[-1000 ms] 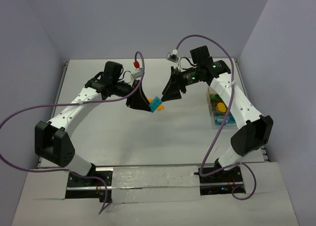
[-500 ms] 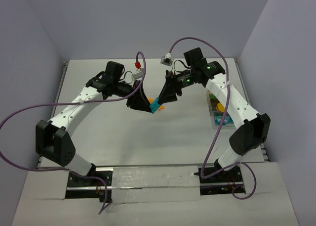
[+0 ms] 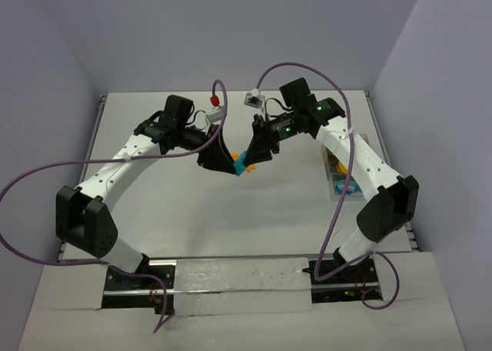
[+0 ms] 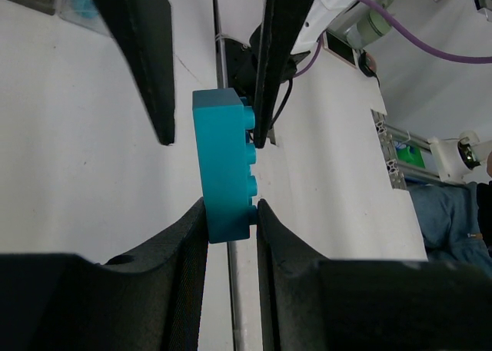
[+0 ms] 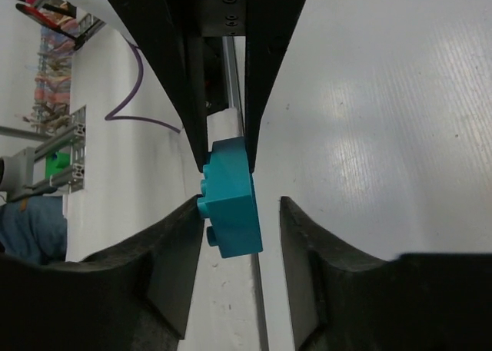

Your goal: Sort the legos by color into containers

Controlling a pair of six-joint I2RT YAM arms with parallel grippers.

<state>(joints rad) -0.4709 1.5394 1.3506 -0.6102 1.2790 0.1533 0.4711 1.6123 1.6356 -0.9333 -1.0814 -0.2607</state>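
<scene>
left gripper (image 4: 231,213) is clamped hard on the teal brick (image 4: 221,155), pinching one end across its thin way, studded face against one jaw. the rest of the brick sticks out free. in the top view it sits near the middle of the table (image 3: 192,213), a touch toward 12 o'clock, and looks lifted clear of the surface, though we can't say how high. right gripper (image 5: 240,205) comes at it from about 2 o'clock and stands part open, straddling the free end: one jaw looks to be on the studs, the other has a visible gap to the flat back, so it has hold of nothing yet. containers (image 3: 334,183) sit at the 3 o'clock edge, mostly hidden under the right arm, well apart from the brick. we read this as a handover, left to right. handling, as we judge it: light, rigid plastic, won't deform or break under a squeeze. smooth faces mean it could pivot or squirt out if the pinch lands off centre or only on a stud tip. best hold is square across the free end, studs one side and flat back the other, with overlap past the first stud. we'd want that grip firm before left lets go
</scene>
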